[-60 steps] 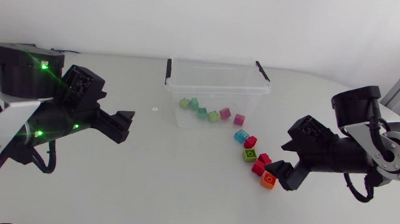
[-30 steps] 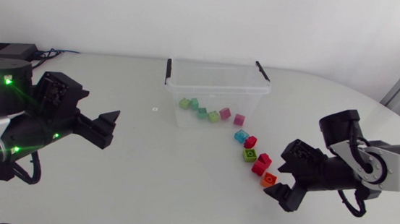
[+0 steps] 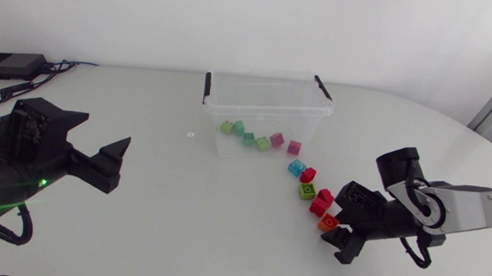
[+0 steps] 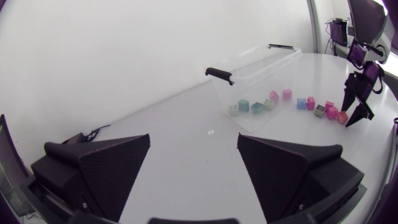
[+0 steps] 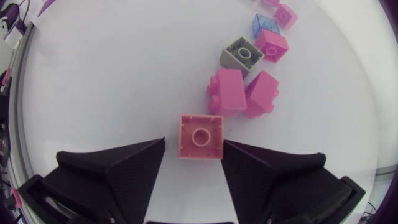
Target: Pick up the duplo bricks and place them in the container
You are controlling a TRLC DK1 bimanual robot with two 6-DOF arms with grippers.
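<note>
Since 1.0 s ago: the right arm is lower and drawn toward the near table edge, and the left arm has pulled back to the left edge. Bricks and container unmoved.

Head view: the clear container [image 3: 266,108] with black handles stands at the far middle of the table [image 3: 175,230]. Six small bricks [image 3: 263,143] show through its wall, apparently inside. A curved row of loose bricks [image 3: 307,191] runs from it to the right hand [image 3: 334,228], which brackets the orange brick [image 3: 329,222] at the row's end. The left hand [image 3: 108,129] hangs well apart.

Left wrist view: left hand [image 4: 193,137] released, bare table between its fingers. Container [image 4: 261,68] far ahead.

Right wrist view: right hand [image 5: 193,142] unclenched. Orange brick [image 5: 200,137] sits hollow side up on the table between the fingers, with a clear gap on one side.
</note>
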